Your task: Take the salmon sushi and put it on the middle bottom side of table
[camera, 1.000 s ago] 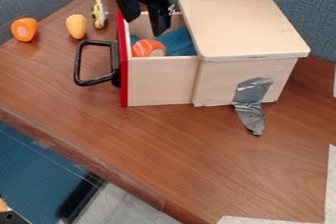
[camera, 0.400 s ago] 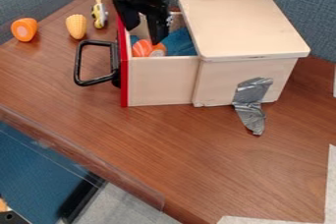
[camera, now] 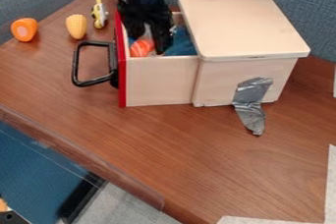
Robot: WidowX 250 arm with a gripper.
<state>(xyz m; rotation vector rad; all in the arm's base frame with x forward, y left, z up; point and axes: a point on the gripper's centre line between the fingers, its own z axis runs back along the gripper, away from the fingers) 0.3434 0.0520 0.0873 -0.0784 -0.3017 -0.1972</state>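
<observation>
Lying in drawer (camera: 160,81), salmon sushi (camera: 140,48) right at jaws (clenched or released, can't tell).

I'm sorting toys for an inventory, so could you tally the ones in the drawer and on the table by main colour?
Orange: 2 (salmon sushi in the drawer, round toy on the table)
Yellow: 2 (corn, yellow-and-white toy)
Total: 4
</observation>
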